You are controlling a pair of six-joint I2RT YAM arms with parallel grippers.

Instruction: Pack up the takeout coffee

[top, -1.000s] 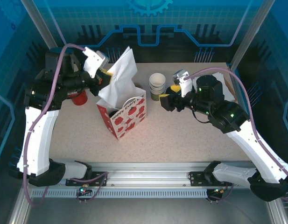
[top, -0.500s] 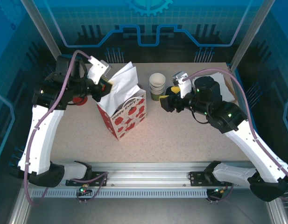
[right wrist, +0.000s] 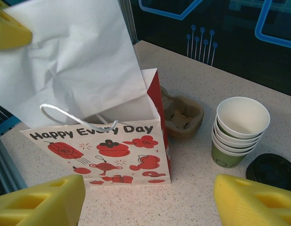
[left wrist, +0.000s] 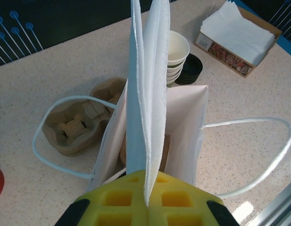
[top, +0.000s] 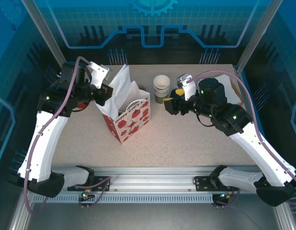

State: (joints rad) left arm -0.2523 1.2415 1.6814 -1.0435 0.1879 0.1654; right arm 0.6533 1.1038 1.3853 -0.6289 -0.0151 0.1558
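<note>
Left gripper (left wrist: 147, 190): its yellow pads are pressed together on the upper part of a white tissue sheet (left wrist: 147, 94), which I hold upright right over the mouth of the gift bag (right wrist: 103, 146).

Right gripper (right wrist: 147, 200): jaws wide apart with nothing between them. It hovers well above the table (top: 186, 143), facing the bag's printed side, with the stack of lidless cups (right wrist: 239, 129) just off to one side.

Takeout coffee: I cannot place it. The tissue covers only part of the bag's opening. The left wrist camera catches something brown down inside the bag, but I cannot tell what it is.

Around the bag: a moulded cup carrier (right wrist: 183, 115) lies on the table behind the bag. The black lids (right wrist: 272, 172) rest beside the cup stack, and a box of napkins (left wrist: 237, 35) sits further back.

Done so far, as I judge it: the bag stands open and upright, and the tissue is lined up above it.

Left to do: lower the tissue into the bag and let go. I also need to confirm that the lidded cup really is inside, and these views do not settle that.

Watch for: the bag is light and could tip if the tissue drags on its rim.
</note>
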